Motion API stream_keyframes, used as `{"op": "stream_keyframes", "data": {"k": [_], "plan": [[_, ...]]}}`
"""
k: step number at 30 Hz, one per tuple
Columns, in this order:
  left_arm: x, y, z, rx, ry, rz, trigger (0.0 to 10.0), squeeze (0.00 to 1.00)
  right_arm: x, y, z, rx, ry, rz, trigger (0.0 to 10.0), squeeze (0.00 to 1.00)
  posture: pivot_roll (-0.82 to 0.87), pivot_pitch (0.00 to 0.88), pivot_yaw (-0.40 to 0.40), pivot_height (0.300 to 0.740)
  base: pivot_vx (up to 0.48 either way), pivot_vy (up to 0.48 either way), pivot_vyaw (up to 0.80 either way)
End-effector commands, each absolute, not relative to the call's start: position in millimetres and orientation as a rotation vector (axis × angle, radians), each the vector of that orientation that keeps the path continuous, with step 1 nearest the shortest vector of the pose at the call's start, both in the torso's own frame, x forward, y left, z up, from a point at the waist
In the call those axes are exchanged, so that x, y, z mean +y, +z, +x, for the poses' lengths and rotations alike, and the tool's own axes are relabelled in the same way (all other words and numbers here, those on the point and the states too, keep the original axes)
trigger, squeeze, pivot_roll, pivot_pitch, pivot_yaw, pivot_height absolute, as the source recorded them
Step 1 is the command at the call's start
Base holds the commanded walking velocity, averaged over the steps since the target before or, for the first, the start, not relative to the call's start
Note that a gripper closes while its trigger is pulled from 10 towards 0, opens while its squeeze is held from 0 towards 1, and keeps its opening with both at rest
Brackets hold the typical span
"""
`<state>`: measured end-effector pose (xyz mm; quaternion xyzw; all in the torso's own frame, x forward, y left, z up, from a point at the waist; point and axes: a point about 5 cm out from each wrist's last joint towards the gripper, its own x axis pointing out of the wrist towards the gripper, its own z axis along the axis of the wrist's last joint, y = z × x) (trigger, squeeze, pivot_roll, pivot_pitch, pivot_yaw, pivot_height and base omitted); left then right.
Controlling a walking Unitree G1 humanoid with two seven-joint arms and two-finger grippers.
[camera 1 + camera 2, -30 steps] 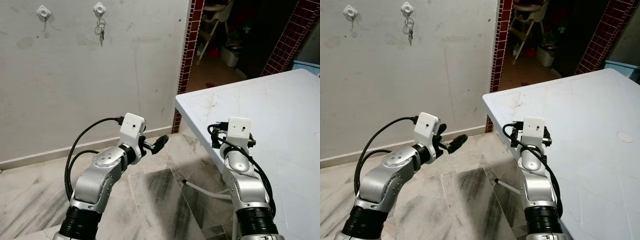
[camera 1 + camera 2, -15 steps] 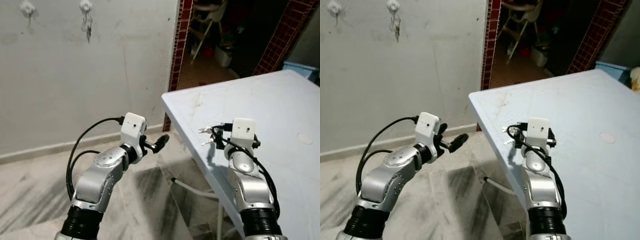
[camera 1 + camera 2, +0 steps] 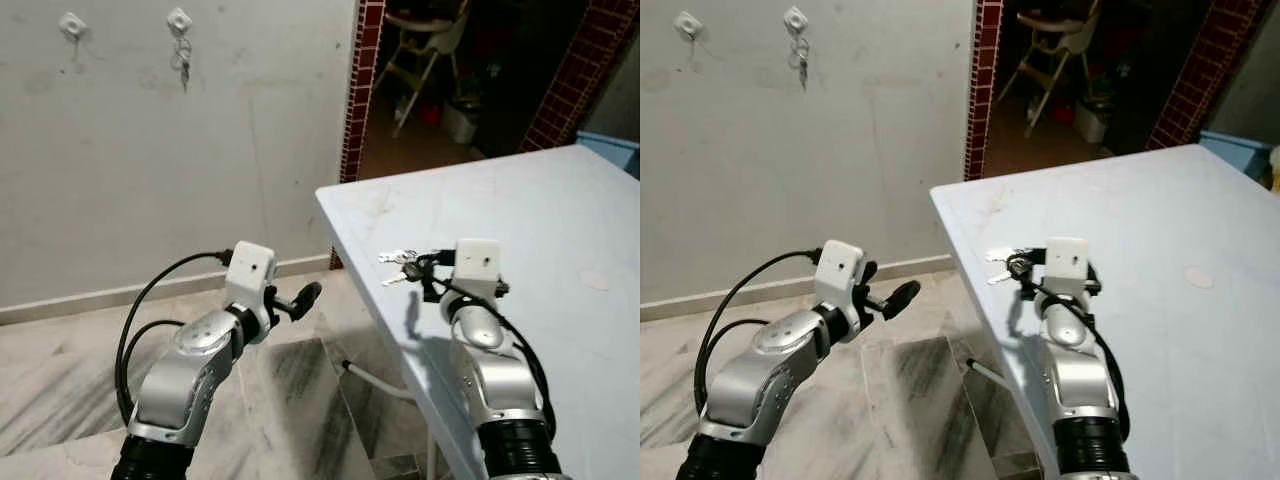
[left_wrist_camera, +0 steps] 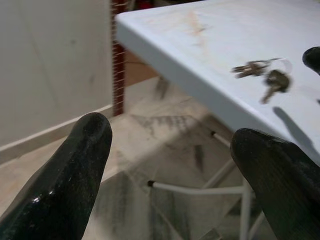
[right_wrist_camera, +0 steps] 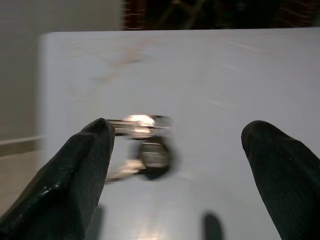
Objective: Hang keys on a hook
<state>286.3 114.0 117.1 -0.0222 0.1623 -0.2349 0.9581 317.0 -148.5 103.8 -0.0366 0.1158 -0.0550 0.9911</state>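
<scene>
Grey-veined marble floor (image 3: pixel 300 400) runs to a scuffed white wall (image 3: pixel 260 140) carrying two small white diamond-shaped hooks, one bare (image 3: pixel 71 24), the other (image 3: pixel 179 19) with a key bunch (image 3: pixel 183 68) hanging from it. On the pale blue-white plastic bench (image 3: pixel 540 230), near its left edge, lies a small bunch of silver metal keys on a ring (image 3: pixel 400 262). Just to the right of them hovers the right gripper (image 5: pixel 175 165), fingers spread wide apart. Over the floor beside the bench, the left gripper (image 4: pixel 175 160) is likewise spread and empty.
</scene>
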Motion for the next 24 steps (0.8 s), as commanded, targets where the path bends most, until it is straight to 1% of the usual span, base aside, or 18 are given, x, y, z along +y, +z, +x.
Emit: {"op": "stream_keyframes", "data": {"k": [1,4,6,14,15,24], "plan": [[114,122,286,0.317,-0.462,-0.031,10.0,0.00,-148,107,317,0.230,-0.090,-0.063,10.0,0.00,0.15,0.000,-0.053,0.740,0.000,0.000,0.00],[117,121,284,0.321,-0.455,-0.023,10.0,0.00,-141,106,317,0.239,-0.044,-0.054,10.0,0.00,0.15,0.000,-0.053,0.740,0.000,0.000,0.00],[118,118,279,0.342,-0.486,0.005,10.0,0.00,-138,106,317,0.251,-0.019,-0.058,10.0,0.00,0.15,0.000,-0.056,0.740,0.000,0.000,0.00],[124,116,273,0.385,-0.550,0.041,10.0,0.00,-155,101,314,0.283,-0.128,-0.106,10.0,0.00,0.15,0.000,-0.056,0.740,0.000,0.000,0.00],[124,117,273,0.382,-0.548,0.039,10.0,0.00,-156,102,314,0.279,-0.136,-0.108,10.0,0.00,0.15,0.000,-0.047,0.740,0.000,0.000,0.00],[118,120,270,0.388,-0.572,0.022,10.0,0.00,-153,101,311,0.289,-0.129,-0.108,10.0,0.00,0.15,0.000,-0.047,0.740,0.000,0.000,0.00]]}}
